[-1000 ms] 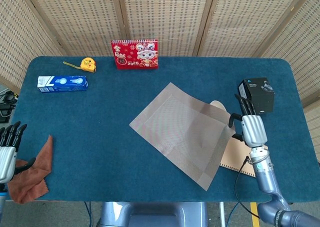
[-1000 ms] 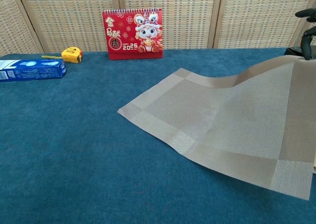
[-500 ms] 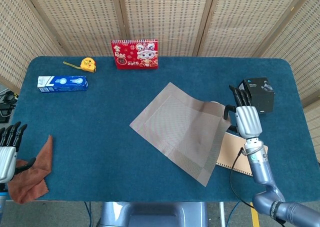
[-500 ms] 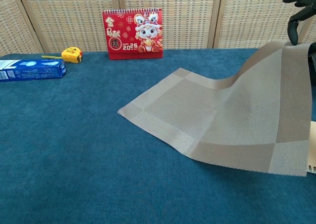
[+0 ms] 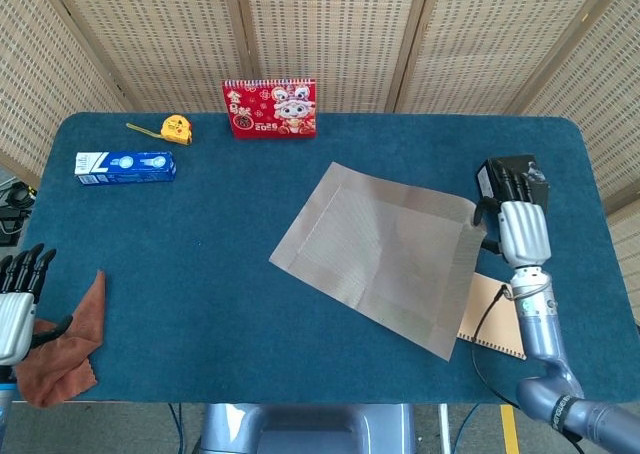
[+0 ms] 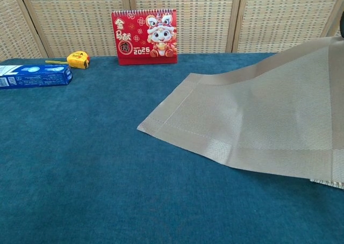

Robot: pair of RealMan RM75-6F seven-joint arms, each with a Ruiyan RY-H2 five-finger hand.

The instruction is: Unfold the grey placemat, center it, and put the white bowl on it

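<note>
The grey placemat [image 5: 385, 254] lies spread as a tilted rectangle right of the table's middle. Its right side rises off the table in the chest view [image 6: 269, 115]. My right hand [image 5: 522, 230] grips the mat's far right corner, fingers curled around the edge. The white bowl shows in neither view. My left hand [image 5: 15, 304] hovers at the table's near left edge, fingers spread and holding nothing, just above a brown cloth [image 5: 65, 349].
A spiral notebook [image 5: 495, 316] pokes out under the mat's near right corner. A black box [image 5: 515, 174] sits right behind my right hand. A red calendar [image 5: 269, 107], yellow tape measure [image 5: 175, 128] and blue box [image 5: 125, 165] stand along the back left.
My right hand moved right and back, pulling the mat's corner with it. The mat's hump flattened, the whole mat shifted right, and the pale sliver near its far edge is now covered.
</note>
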